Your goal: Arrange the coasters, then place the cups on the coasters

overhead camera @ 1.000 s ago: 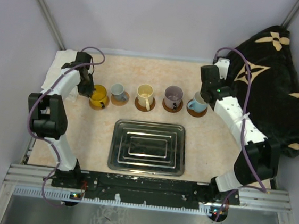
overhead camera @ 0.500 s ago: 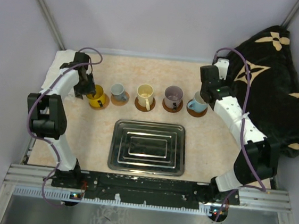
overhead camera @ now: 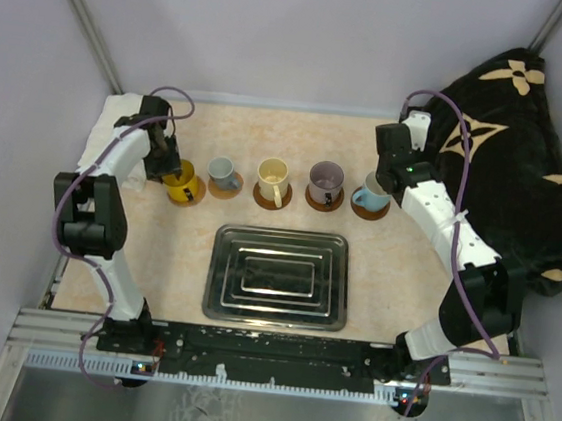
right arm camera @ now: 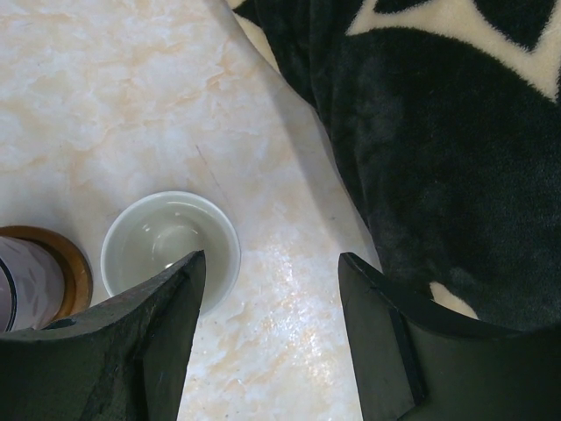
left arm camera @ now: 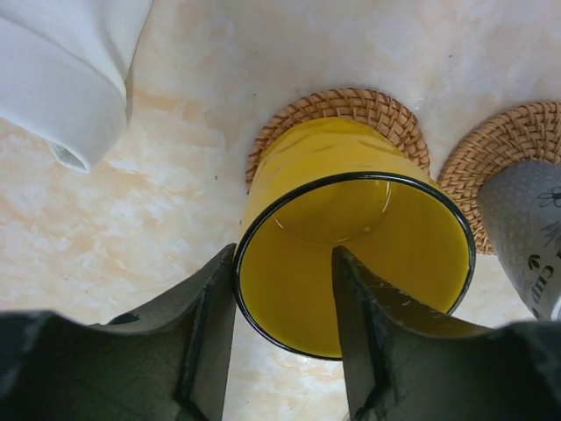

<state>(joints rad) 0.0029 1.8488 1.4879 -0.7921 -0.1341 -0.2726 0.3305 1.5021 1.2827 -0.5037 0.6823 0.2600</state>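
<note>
- Yellow cup [left arm camera: 368,263] at the left end of the row, sitting on its woven coaster [left arm camera: 333,105]. It looks seated, though the coaster shows more on the far side than the near.
- My left pincer [left arm camera: 285,263] hangs over it with jaws apart. One finger is outside the near wall and the other is down inside the mouth. The wall sits close against the outer finger, but nothing is squeezed.
- My right pincer [right arm camera: 272,263] is spread wide over bare table [right arm camera: 131,88], just beside the light blue cup [right arm camera: 171,250] and gripping nothing. The black blanket [right arm camera: 438,175] lies just beyond.
- From overhead, five cups stand in one line behind the tray [overhead camera: 216,274], each with a brown disc under it: yellow, grey-white cup [overhead camera: 223,172], cream cup [overhead camera: 272,177], purplish cup [overhead camera: 325,179], light blue. By my reading the placing is done or nearly so.
- Handling, as I judge it: the yellow cup is rigid, small and probably light. Its skin is glossy, so I expect it to be slippery under my pads. The thin dark rim looks like the part most likely to chip if knocked.
- Best hold, to my mind: pinch the wall just below the rim, one finger in and one out, away from the handle — firm, not hard.
- The coaster is flat and light, and it could skate on this smooth top if the cup is nudged sideways — any correction wants a straight lift, not a push.
- A white cloth [left arm camera: 61,79] lies near the coaster but clear of it.
</note>
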